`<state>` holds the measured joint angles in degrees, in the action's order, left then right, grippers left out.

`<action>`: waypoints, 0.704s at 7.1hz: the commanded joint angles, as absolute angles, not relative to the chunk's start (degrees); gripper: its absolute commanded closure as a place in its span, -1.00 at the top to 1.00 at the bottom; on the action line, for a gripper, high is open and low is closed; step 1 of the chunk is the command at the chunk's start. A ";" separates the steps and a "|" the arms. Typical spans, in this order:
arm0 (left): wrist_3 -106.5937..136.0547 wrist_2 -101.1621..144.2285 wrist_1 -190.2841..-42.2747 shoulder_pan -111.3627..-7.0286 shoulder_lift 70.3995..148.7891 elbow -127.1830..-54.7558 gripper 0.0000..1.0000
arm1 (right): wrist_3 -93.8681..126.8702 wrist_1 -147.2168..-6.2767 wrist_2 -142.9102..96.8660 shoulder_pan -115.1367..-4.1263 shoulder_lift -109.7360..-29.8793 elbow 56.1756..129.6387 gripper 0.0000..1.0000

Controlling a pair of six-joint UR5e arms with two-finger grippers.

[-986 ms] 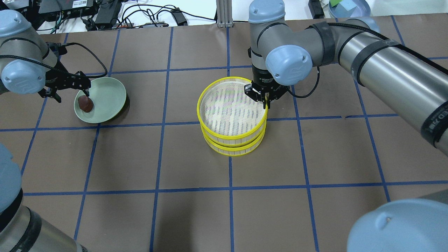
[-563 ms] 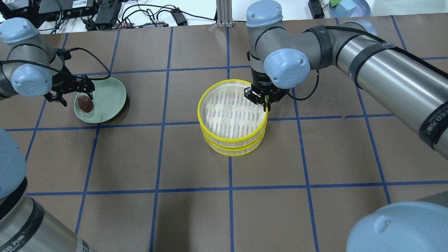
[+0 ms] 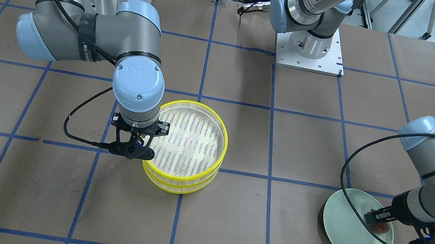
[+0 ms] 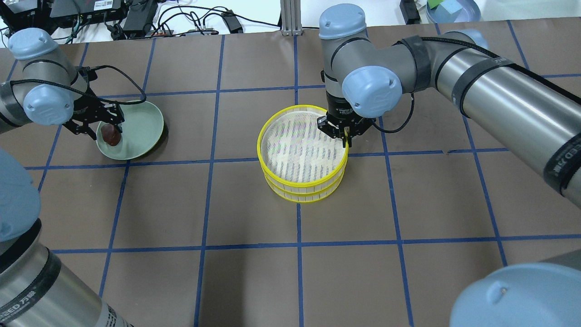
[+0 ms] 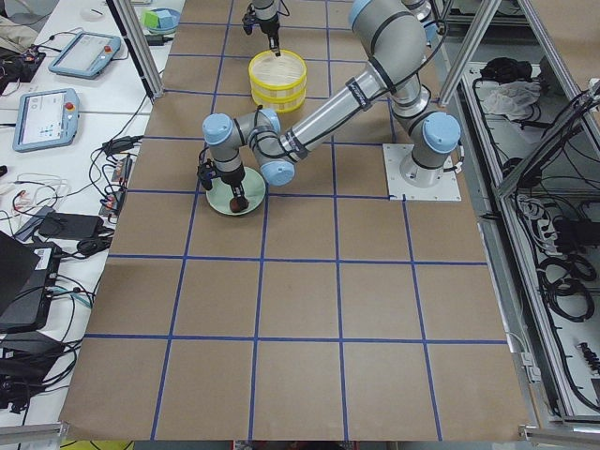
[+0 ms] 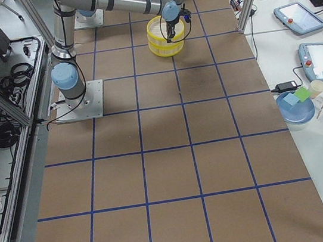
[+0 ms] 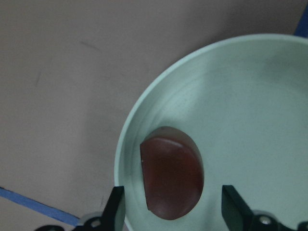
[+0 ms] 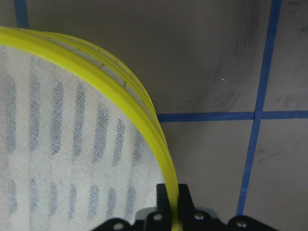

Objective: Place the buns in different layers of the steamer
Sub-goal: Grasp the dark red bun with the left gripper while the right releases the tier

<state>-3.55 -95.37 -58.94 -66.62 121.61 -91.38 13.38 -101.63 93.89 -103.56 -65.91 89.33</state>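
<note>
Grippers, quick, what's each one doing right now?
Left gripper: open, straddling the brown bun on the plate.
Right gripper: shut on the top steamer layer, at its rim.

Two trays are standing stacked at mid-frame in the overhead view: one top tray (image 4: pixel 258 147) and one bottom tray (image 4: pixel 302 194). One bun (image 4: pixel 110 135) is lying on one plate (image 4: pixel 145 122) at the upper left. Two pincers are hanging over the one desk (image 4: pixel 227 272): the left pincer (image 4: pixel 110 128) at the upper left, the right pincer (image 4: pixel 346 140) just right of centre.
</note>
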 commanded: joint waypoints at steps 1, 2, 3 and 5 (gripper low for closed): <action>-3.52 -95.36 -58.80 -66.62 122.17 -90.79 0.40 | 12.92 -101.43 94.04 -103.62 -65.92 89.56 0.99; -3.52 -95.36 -58.80 -66.62 122.69 -90.18 0.31 | 12.48 -101.51 94.13 -103.62 -66.44 89.30 1.00; -3.43 -95.36 -58.89 -66.62 123.04 -89.91 0.00 | 12.22 -101.51 93.87 -103.62 -69.93 88.95 1.00; -3.51 -95.10 -58.97 -66.62 123.13 -89.65 -0.92 | 9.76 -96.01 93.78 -102.58 -78.00 88.51 1.00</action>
<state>-3.46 -95.22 -58.90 -66.62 123.04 -89.82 10.72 -99.41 93.99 -103.22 -73.17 88.85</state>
